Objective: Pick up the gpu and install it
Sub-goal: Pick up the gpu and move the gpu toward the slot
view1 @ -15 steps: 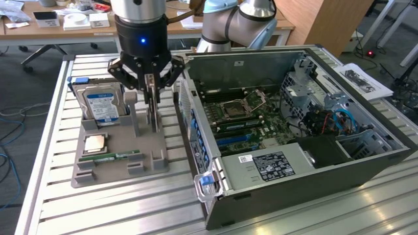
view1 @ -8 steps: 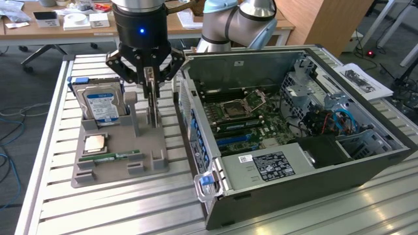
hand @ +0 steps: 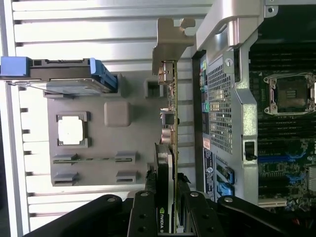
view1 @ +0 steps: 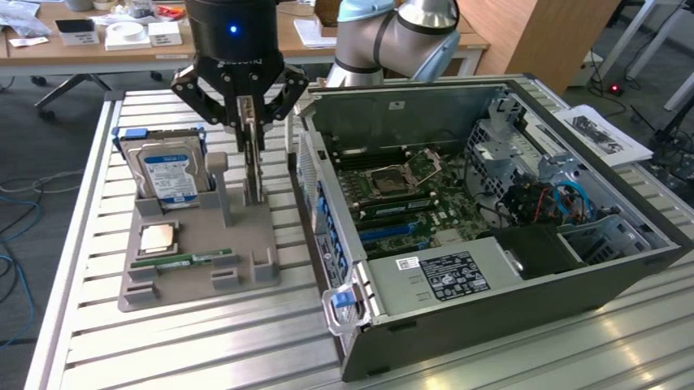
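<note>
gripper: the gripper (view1: 252,122) is clamped on the gpu (view1: 253,162); one black finger (hand: 148,207) sits on each flat side of the card

gpu position: standing on edge, upright, at the side of the grey holder tray (view1: 190,280) closest to the PC case (view1: 488,325). Its lower edge is down at tray level, and honestly you can't tell if it's seated in the slot or just off it

gpu edges: in the wrist view it's seen edge-on, a thin green board line (hand: 171,143) with the silver end bracket (hand: 168,44) sticking out at the far end, past the tray's edge and over the table slats (hand: 98,29)

tight side: the case's perforated rear panel (hand: 222,89) runs right alongside the card, just beside it with only a narrow strip between them

other side: a grey post (view1: 220,183) stands up from the tray near the card, with a bit of bare tray in between

rest of the tray: hard drive (view1: 168,172) with a blue label upright at the far end, CPU (view1: 159,237) lying flat in the middle, RAM stick (view1: 184,261) on edge toward the near end, all well clear of the fingers

case: lying on its side with the panel off, so the motherboard (view1: 412,195) faces up in the open

free space: bare table slats (view1: 217,341) in front of the tray
</note>
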Available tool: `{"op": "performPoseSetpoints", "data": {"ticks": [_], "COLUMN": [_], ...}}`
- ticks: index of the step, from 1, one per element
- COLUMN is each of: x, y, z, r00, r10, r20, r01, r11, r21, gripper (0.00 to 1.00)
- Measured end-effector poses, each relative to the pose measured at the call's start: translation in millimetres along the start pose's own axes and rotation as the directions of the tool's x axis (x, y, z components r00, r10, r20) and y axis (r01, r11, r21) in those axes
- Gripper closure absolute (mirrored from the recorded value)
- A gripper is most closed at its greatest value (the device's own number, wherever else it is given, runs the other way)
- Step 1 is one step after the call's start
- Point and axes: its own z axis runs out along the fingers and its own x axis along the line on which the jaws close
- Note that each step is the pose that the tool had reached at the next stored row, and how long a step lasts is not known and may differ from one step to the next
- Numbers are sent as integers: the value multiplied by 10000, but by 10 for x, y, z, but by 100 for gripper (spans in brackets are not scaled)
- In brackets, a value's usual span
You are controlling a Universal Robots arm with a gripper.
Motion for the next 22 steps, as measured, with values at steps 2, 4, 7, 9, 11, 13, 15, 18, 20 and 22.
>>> {"op": "performPoseSetpoints", "data": {"ticks": [2,4,7,9,11,13,15,18,20,22], "x": [-1,-3,-4,-5,-5,-6,-6,-6,-7,-7], "y": [2,3,6,7,7,8,9,9,9,9], "z": [-45,-90,-164,-204,-222,-238,-253,-263,-264,-264], "r00": [10000,10000,10000,10000,10000,10000,10000,9999,9999,9999], "r10": [0,-1,-1,-2,-18,-44,-74,-102,-103,-104], "r20": [0,0,0,0,0,-2,-2,-3,-3,-4], "r01": [0,1,1,2,18,44,74,102,103,104], "r11": [10000,10000,10000,10000,10000,10000,10000,9999,9999,9999], "r21": [0,0,0,0,-1,-1,-2,-3,-3,-3], "gripper": [73,73,73,73,73,73,73,73,73,73]}}
